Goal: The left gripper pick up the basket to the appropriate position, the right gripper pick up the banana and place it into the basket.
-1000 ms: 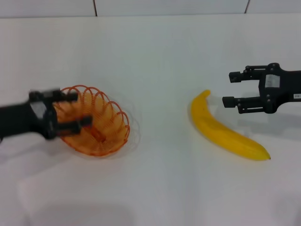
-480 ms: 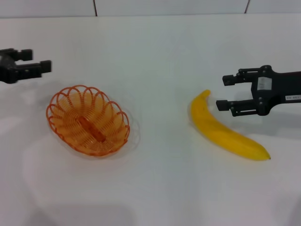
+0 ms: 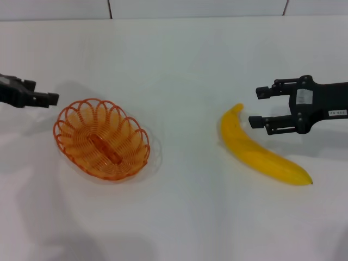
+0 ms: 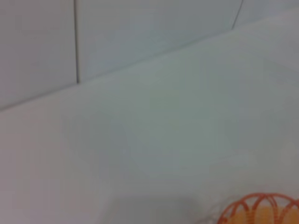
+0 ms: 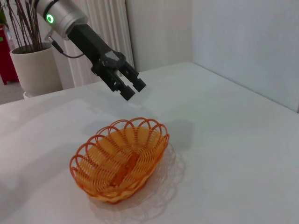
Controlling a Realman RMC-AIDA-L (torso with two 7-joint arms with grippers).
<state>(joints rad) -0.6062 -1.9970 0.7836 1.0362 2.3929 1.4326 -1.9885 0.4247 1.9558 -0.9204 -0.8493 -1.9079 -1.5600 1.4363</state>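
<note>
White tabletop (image 3: 179,217), tiled wall far. Orange wire basket (image 3: 101,145) left, empty. Left gripper (image 3: 41,98) beside its far-left rim, parted, empty. Banana (image 3: 261,152) right; right gripper (image 3: 260,107) just beyond stem end, wide open, empty. Banana likely smooth, bruisable: grasp mid-body, gently.

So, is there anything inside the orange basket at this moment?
Nothing loose lies in the basket; only its own orange wire ridge runs along the bottom. The banana lies on the table, apart. Nothing covers the inside.
</note>
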